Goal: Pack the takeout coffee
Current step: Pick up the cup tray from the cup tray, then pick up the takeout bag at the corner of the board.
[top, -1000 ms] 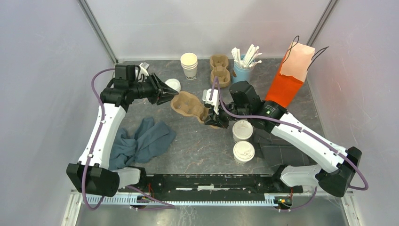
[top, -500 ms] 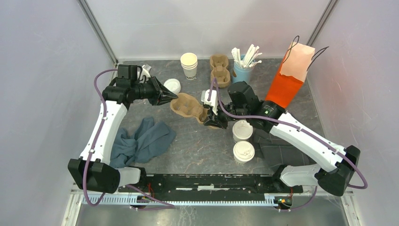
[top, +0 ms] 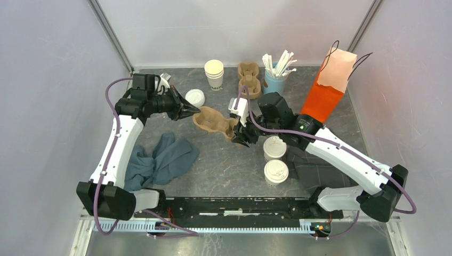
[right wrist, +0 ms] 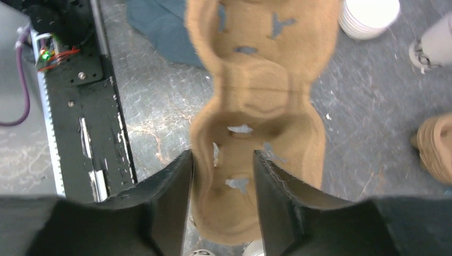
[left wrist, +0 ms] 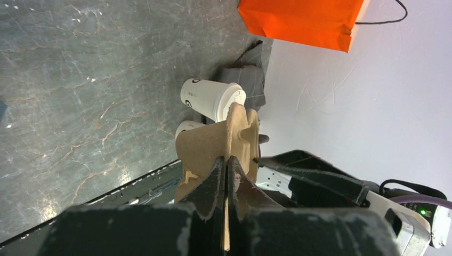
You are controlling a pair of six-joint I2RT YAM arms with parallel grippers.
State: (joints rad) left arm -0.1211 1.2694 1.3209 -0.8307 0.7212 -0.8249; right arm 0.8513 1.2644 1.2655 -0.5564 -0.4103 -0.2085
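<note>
1. Left gripper [left wrist: 226,168] pinches the carrier [top: 213,119] by its rim alone; we fear it sags or twists.
2. Right gripper [right wrist: 221,176] gapes astride its other end; takeout coffee [top: 275,148] stands on the table [top: 224,165] close by, and one swing could topple it.

Dark print on lidless cup stack [top: 214,74] and lidded cup [left wrist: 210,98]: too small, unreadable.
</note>
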